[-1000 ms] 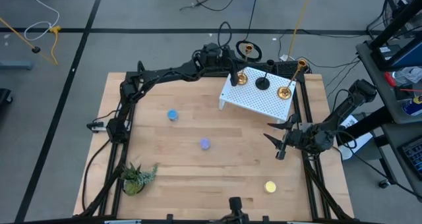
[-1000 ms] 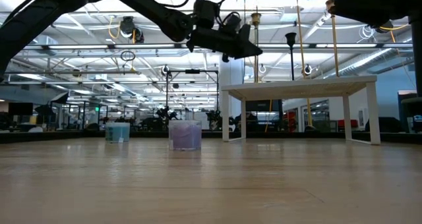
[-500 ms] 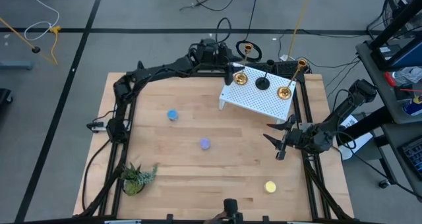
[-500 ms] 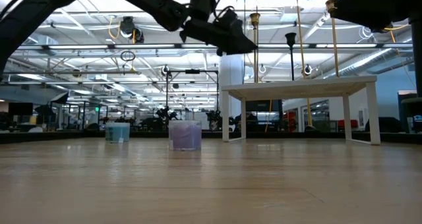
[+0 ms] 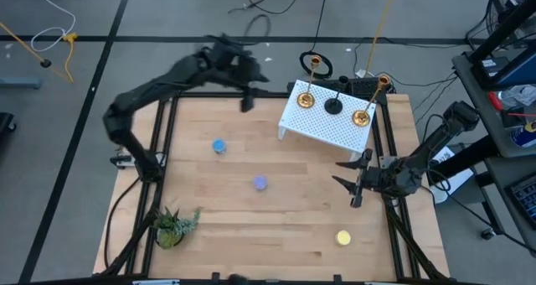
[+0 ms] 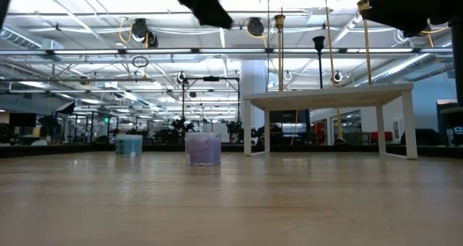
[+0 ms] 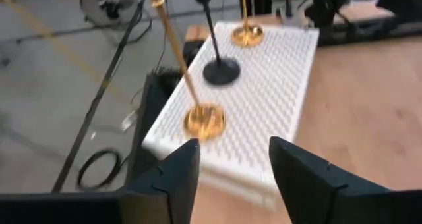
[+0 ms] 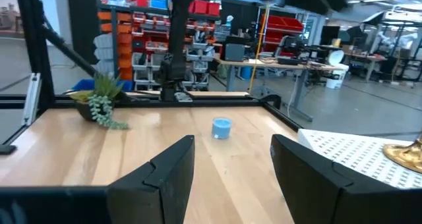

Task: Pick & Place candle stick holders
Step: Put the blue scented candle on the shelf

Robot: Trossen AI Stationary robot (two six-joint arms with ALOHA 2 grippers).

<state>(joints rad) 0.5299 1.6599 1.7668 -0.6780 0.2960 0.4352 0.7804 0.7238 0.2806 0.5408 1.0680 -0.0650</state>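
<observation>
Two brass candle stick holders (image 5: pixel 306 99) (image 5: pixel 362 116) and a black one (image 5: pixel 333 106) stand upright by their round bases on the white perforated stand (image 5: pixel 322 127). Low round holders sit on the table: blue (image 5: pixel 219 146), lilac (image 5: pixel 260 183), yellow (image 5: pixel 342 237). My left gripper (image 5: pixel 246 103) hovers open, raised over the table's far edge, left of the stand. In its wrist view, the left gripper (image 7: pixel 234 161) faces the nearest brass base (image 7: pixel 204 120) with nothing between the fingers. My right gripper (image 5: pixel 338 171) waits open near the right edge, below the stand.
A small green plant (image 5: pixel 173 225) sits at the near left corner. The stand takes up the far right part of the table. Bare wood lies between the blue, lilac and yellow holders. Cables and a black ring lie on the floor beyond the far edge.
My left gripper has drawn back from the brass holder at the stand's far left corner. It has gone up and toward the table's left edge. The holder stays upright on the stand.
</observation>
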